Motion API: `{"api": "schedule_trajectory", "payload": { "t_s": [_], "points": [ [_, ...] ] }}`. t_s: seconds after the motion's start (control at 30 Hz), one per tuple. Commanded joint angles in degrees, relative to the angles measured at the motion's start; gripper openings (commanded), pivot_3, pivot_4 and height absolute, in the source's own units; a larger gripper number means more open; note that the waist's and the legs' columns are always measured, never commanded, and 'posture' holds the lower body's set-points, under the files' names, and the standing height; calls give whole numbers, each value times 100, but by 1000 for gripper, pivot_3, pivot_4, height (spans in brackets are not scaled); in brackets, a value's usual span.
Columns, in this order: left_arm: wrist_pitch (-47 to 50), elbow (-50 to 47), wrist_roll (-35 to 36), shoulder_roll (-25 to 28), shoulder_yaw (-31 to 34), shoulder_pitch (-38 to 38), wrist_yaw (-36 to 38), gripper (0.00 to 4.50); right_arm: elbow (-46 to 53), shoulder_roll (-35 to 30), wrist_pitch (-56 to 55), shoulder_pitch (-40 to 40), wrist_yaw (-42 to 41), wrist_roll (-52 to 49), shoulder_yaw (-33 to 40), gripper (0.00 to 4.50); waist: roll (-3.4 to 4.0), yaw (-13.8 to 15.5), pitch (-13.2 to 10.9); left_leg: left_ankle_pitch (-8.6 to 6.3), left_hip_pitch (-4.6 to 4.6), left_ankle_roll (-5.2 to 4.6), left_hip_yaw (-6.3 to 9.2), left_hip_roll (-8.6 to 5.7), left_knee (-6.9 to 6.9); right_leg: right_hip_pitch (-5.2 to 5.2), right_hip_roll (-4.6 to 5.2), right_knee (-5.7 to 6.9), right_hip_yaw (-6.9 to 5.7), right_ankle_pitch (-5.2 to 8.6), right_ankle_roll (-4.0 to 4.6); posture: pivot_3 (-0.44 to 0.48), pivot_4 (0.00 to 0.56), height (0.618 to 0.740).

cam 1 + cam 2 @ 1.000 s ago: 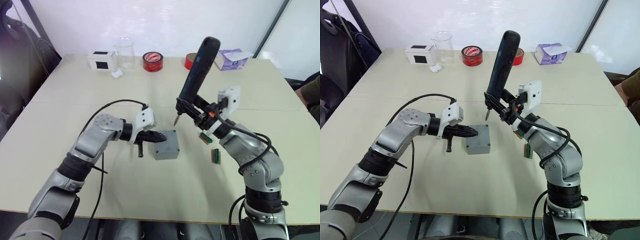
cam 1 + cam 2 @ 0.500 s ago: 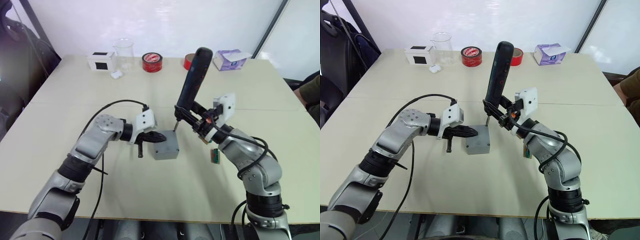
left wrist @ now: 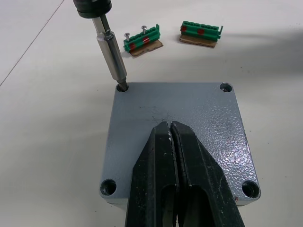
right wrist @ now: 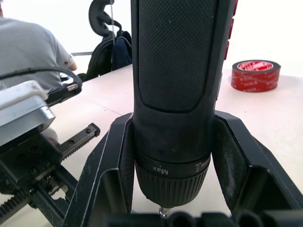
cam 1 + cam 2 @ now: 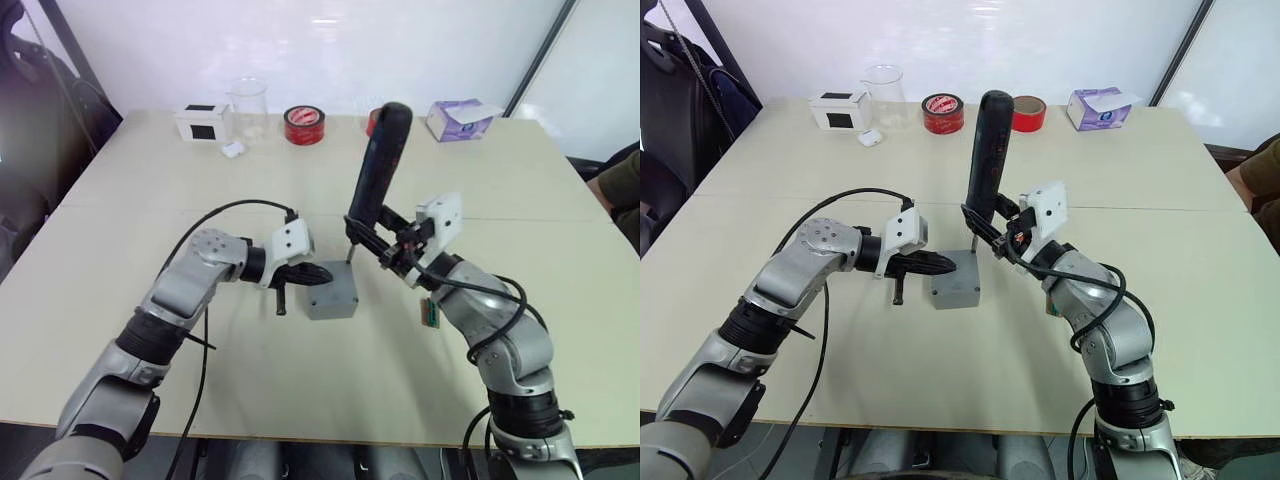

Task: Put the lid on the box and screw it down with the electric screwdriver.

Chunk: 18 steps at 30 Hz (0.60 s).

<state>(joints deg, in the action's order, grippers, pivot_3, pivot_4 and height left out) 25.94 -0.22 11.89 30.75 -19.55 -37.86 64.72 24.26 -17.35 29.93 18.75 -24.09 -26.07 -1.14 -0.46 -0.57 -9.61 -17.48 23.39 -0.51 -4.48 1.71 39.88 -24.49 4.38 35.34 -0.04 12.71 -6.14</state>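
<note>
- Right gripper (image 4: 170,208) was clamped around the electric screwdriver (image 5: 376,170), one finger on either side of the black body; over the last second it had come down slightly from just above the lid corner, and the tool now stood nearly upright.
- Bit tip was now seated in the lid (image 3: 177,123) corner hole on the side away from the left gripper (the hole nearer the green pieces), so, as I judged it, lid placement was done and driving of that first screw was about to start or starting.
- Left gripper (image 3: 173,137) had its fingers pressed together with nothing between them, tips resting flat on the lid top to pin it; it had not shifted over that second.
- Lid sat square on the box (image 5: 333,300), mid-desk between both arms; grey speckled flat top, a hole at each corner, and the three free holes looked empty (hard to be sure).
- Two green pieces (image 3: 143,40) lay on the desk just beyond the box, one with small screws standing in it.
</note>
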Motion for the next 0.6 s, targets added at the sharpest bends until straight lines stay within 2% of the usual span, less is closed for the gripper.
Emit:
{"api": "schedule_trajectory", "payload": {
  "t_s": [0.03,0.37,0.47,0.6],
  "points": [
    [47,-11,-62,-13,-89,118,29,0,-90,-30,74,-83,-4,75,-77,1731,-2,0,4,0,-1,0,0,0,0,1,0,0,0,0,0,0,150,740],
    [107,-122,-62,-34,-103,179,-11,0,-260,165,374,-104,156,55,-258,1731,-3,-5,40,0,-9,0,0,2,0,8,0,1,0,1,1,0,150,740],
    [120,-123,-70,-57,-101,177,-26,0,-406,395,464,-1,341,-106,-87,1731,-4,-10,43,0,-13,0,0,2,0,12,0,3,0,1,2,0,150,740],
    [143,-115,-73,-83,-84,172,-45,0,-534,285,444,110,328,134,-164,1731,-4,-14,44,0,-17,0,0,3,0,12,0,10,0,10,18,0,150,740]
  ]
}}
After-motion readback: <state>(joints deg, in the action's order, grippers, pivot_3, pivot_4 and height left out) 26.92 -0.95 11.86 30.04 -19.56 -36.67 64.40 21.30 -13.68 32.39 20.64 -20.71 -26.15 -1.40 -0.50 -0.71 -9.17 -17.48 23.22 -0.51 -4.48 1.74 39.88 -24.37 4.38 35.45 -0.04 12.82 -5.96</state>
